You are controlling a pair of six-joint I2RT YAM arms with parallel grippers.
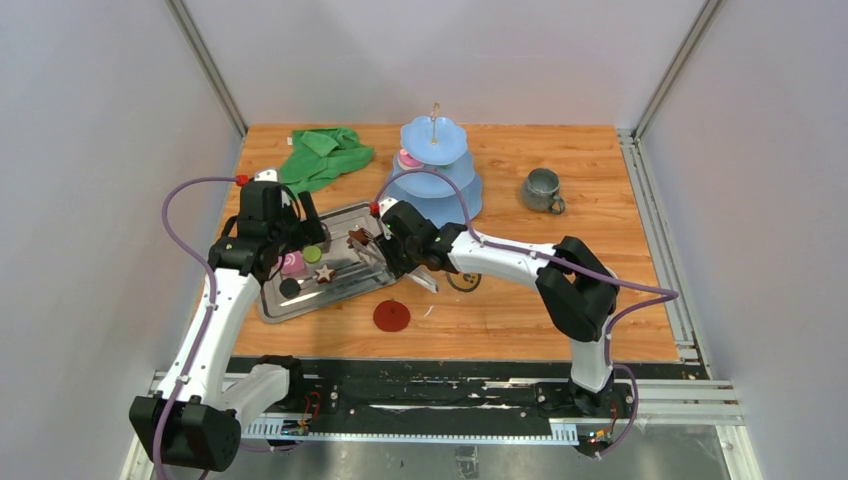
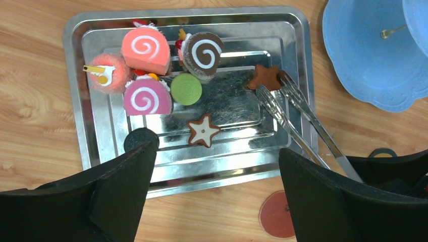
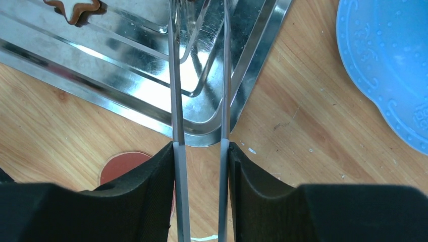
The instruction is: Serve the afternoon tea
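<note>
Right tool (image 3: 201, 152) clamped on the tongs (image 3: 174, 101), their tips at the brown star (image 2: 266, 76); left tool (image 2: 217, 154) hangs wide open over the steel tray (image 2: 75, 101), holding nothing.
The star lies by the tray's right edge, touching the tong tips; whether it is pinched I cannot tell; it looks light, stiff and flat, likely to slip on the ridged steel, so best taken across its edges; swirl rolls (image 2: 146, 48), green disc (image 2: 185, 88) and a second star (image 2: 203, 130) lie apart, not in the way; the blue tiered stand (image 1: 437, 160) is near, the mug (image 1: 542, 189) well apart on the surface (image 1: 620, 300).
</note>
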